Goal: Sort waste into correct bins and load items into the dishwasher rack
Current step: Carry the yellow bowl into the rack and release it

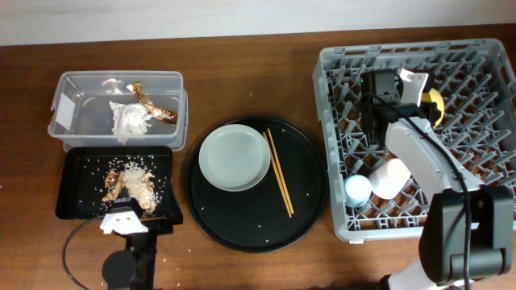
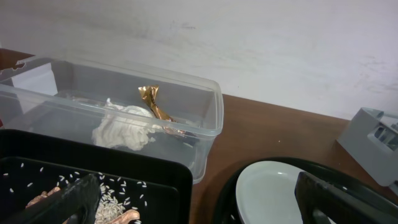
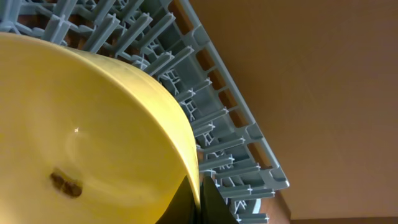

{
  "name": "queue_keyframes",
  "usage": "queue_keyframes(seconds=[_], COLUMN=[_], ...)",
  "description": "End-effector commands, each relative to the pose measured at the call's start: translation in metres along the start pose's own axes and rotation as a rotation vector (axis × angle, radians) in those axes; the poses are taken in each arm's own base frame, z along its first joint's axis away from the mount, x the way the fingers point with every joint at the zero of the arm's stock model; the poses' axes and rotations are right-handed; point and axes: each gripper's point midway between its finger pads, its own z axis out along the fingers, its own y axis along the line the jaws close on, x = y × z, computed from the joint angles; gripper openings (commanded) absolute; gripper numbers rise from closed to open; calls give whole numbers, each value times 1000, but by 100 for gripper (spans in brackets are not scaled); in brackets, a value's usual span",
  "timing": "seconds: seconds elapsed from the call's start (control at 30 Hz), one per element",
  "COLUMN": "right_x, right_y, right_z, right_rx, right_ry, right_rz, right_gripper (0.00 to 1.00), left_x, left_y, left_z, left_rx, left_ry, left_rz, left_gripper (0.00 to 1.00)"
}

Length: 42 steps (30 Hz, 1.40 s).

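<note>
The bowl (image 1: 435,103) stands on edge between pegs in the rack (image 1: 326,121), toward the table's far right corner, likely so it drains; the right claw (image 3: 199,199) pinches its rim to steady it; the left claw (image 2: 199,202) hangs wide and empty by the near left edge; plate (image 1: 234,157) and chopsticks (image 1: 280,171) lie mid-table, not yet loaded.

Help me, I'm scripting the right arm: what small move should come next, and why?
Probably open the right jaws: the bowl they pinch by its rim already looks seated in the rack, and the plate and chopsticks wait on the tray.
</note>
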Motion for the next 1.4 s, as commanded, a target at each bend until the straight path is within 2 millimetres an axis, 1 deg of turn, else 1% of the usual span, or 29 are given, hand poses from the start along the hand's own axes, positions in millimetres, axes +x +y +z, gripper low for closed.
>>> queue_keyframes(seconds=[0.0,0.03,0.07,0.17,0.23,0.3,0.33,0.37,0.4,0.43,0.47,0.53,0.57,0.6,0.63,0.67,0.73,0.83,0.87,0.9,0.97,1.0,1.07,1.17,1.2,1.23,1.27,1.3,1.37], right_x=[-1,-6,-7,-5,-2,8,19,27,29,25,19,0,-11,-17,-18,-20,-20,-25,-26,-28,-31,-35,-39,-21,-15,-9,-2,-1,-8], right_y=[-19,-27,-28,-20,-9,15,40,52,55,54,52,49,45,43,42,41,39,30,34,42,56,66,83,104,110,116,121,119,105], right_z=[2,1,1,2,3,-1,-13,-27,-37,-49,-62,-100,-132,-155,-166,-172,-170,-148,-144,-141,-139,-136,-123,-87,-78,-72,-65,-62,-58], right_rx=[138,183,183,145,81,-56,-186,-236,-246,-258,-290,-422,-530,-605,-642,-661,-659,-630,-682,-750,-894,-1019,-1215,-1237,-1227,-1219,-1206,-1201,-1189], right_ry=[-12,-26,-27,-20,-7,22,48,56,51,39,26,-3,-21,-36,-41,-45,-34,7,38,66,127,177,280,431,462,488,525,531,512], right_rz=[-39,-18,-15,-27,-47,-109,-168,-204,-205,-192,-169,-159,-148,-152,-155,-154,-126,-47,-14,16,75,127,214,261,258,253,255,263,296], right_gripper=[4,4,4,4,4,4,4,4,10,25,51,60,61,56,50,33,4,4,5,10,27,52,62,61,54,34,8,4,4], left_x=[2,2,2,2,2,2,2,2,2,2,2,2,2,2,2,2,2,2,2,2,2,2,2,2,2,2,3,2,2], left_y=[-1,-1,-1,-1,-1,-1,-1,-1,-1,-1,-1,-1,-1,-1,-1,-1,-1,-1,-1,-1,-1,-1,-1,-1,-1,-1,-1,-1,-1], left_z=[0,0,0,0,0,0,0,0,0,0,0,0,0,0,0,0,0,0,0,0,0,0,0,0,0,0,0,0,0], left_rx=[7,7,7,7,7,7,7,7,7,7,7,7,7,7,7,7,7,7,7,7,7,7,7,7,7,7,7,7,7], left_ry=[2,3,2,3,3,3,3,3,3,2,2,3,3,3,3,3,2,3,3,3,3,3,3,2,3,3,3,3,3], left_rz=[20,20,20,20,20,20,20,20,20,20,20,20,20,20,20,20,20,20,20,20,20,20,20,20,20,20,20,20,20], left_gripper=[99,99,99,99,99,99,99,99,99,99,99,99,99,99,99,99,99,99,99,99,99,99,99,99,99,99,99,99,99])
